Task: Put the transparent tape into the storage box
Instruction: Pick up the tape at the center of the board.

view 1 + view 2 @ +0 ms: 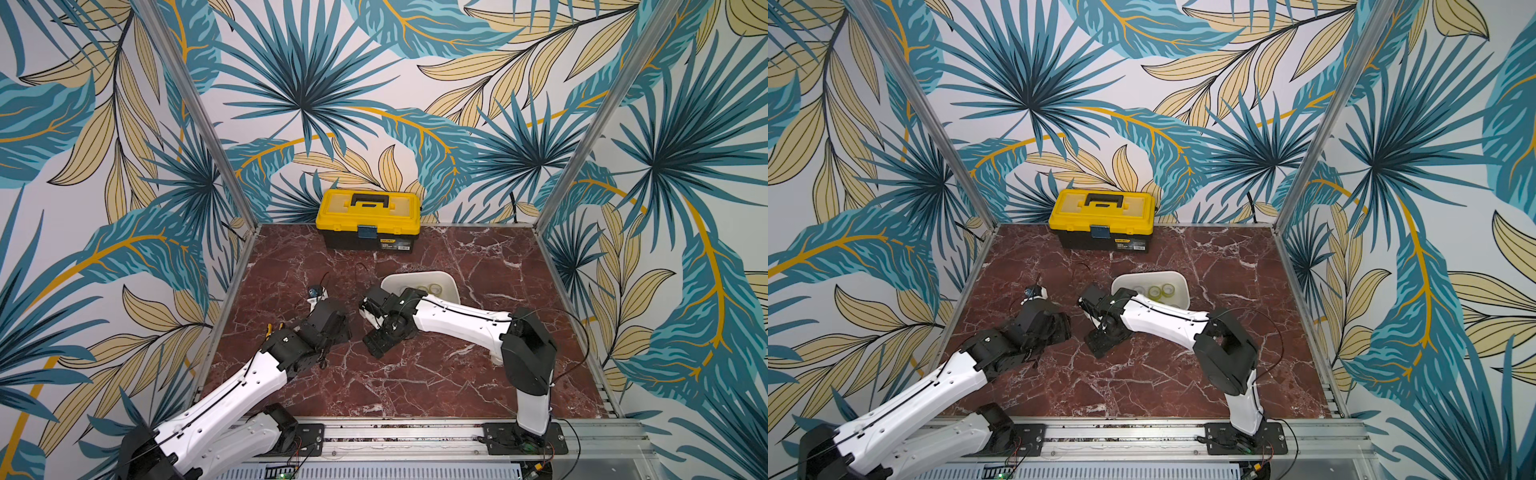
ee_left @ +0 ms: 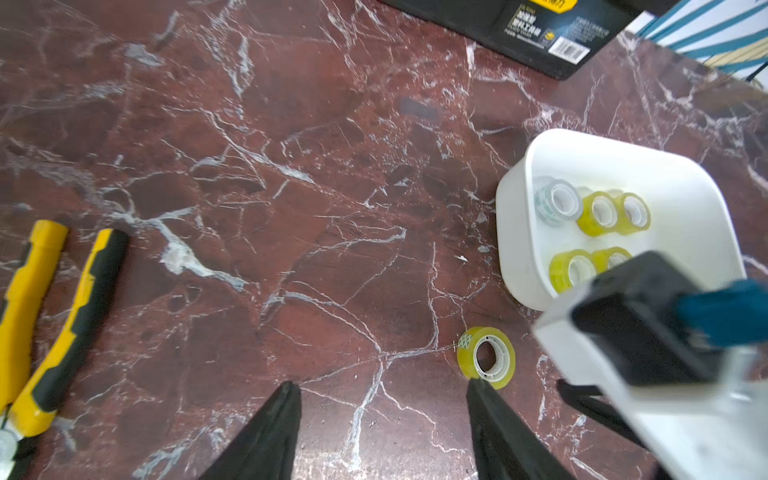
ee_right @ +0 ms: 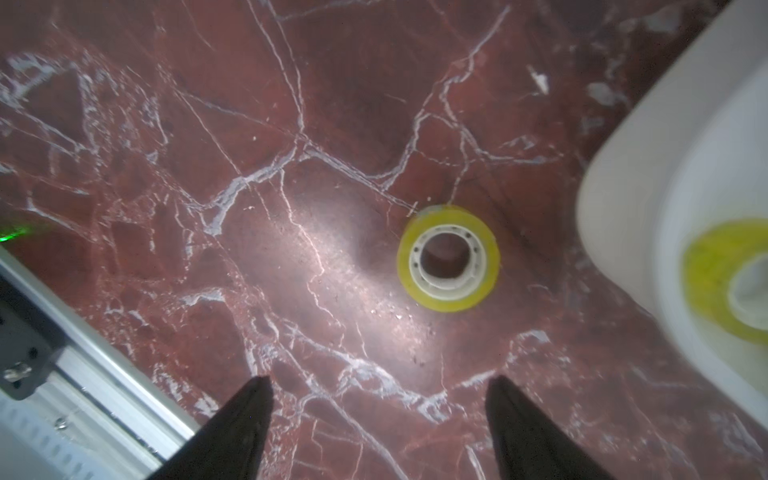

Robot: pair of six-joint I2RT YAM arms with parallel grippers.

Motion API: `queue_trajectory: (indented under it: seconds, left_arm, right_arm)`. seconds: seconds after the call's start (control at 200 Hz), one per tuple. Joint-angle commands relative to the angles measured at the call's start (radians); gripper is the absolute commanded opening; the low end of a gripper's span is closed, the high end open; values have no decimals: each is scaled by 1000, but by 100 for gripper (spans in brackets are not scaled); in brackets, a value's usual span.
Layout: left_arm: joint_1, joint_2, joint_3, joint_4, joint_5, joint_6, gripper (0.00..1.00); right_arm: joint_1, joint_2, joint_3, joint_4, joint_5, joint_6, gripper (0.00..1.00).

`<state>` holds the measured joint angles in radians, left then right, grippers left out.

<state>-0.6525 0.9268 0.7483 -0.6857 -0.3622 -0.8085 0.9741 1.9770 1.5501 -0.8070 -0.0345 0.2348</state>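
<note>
Red marble tabletop (image 1: pixel 415 374). The left gripper (image 2: pixel 382 384) reaches in from 7 o'clock, jaws apart and empty. The right gripper (image 3: pixel 378 380), from 5 o'clock, is the same. 1 loose tape roll (image 3: pixel 448 257) lies flat just beside the storage box (image 2: pixel 685 199). The box sits toward 1 o'clock of centre with 5 rolls (image 2: pixel 598 212) showing inside. A yellow toolbox (image 1: pixel 368 212) stands at 12 o'clock.

At the far edge of my desk (image 1: pixel 419 374) a shut yellow-and-black toolbox (image 1: pixel 368 220) stands against the leaf-patterned wall (image 1: pixel 332 83). In the left wrist view, pliers (image 2: pixel 79 307) with yellow-and-black handles lie on the red marble.
</note>
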Motion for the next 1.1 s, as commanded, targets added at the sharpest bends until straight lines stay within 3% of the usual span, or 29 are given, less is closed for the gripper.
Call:
queue_trajectory:
  seconds: [0.0,0.145,0.411,0.676,1.097]
  left_arm:
    - [5,-37,-24,-62,-39,-38,70]
    - [2,-51,-20,-90,-11,-55,70]
    - [2,-62,-31,-77,-4,-47,71]
    - [2,-47,-36,-63,11,-49,71]
    - [2,-44,-58,-40,12,-65,71]
  right_arm:
    - [10,46,38,46,34,-7,78]
    - [12,93,77,60,40,-19,68]
    - [17,135,53,78,69,-16,66]
    - [17,153,46,87,86,-17,53]
    - [16,158,-3,94,84,-17,43]
